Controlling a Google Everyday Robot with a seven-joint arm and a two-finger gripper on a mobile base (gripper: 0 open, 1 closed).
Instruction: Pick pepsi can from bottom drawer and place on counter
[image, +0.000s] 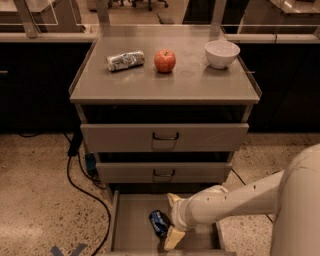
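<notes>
In the bottom drawer (131, 225): pepsi can (159, 222), dark blue, lay on its side on the bare floor, about mid-width and toward the front.
Can's long axis: ran on a slant, far end to the left and rear, near end to the right and front.
Pincer (169, 222): hung low in the drawer just right of the can, spread wide and holding nothing.
Fingers: one pale finger (174, 199) stood behind the can and the other beyond its front end, with the can at the mouth of the gap. Could not tell whether either touched it.
Relation for the coming move: can lay just left of the pincer's palm. Judged that a short push leftward would seat it, and that the slant might call for a small twist of the wrist before closing.
Arm (240, 200): stretched in from the right, over the drawer's right wall.
In the way: middle drawer (165, 172) and top drawer (165, 136), both shut, sat directly above the rear of the open one. Judged that the lift had to come forward before going up.
Table (165, 87): carried a silver can (125, 60) on its side, an apple (165, 60) and a white bowl (222, 53) along the back half. Bare front strip seemed fit for setting down.
Floor to the left: black cable (75, 175), well apart.
</notes>
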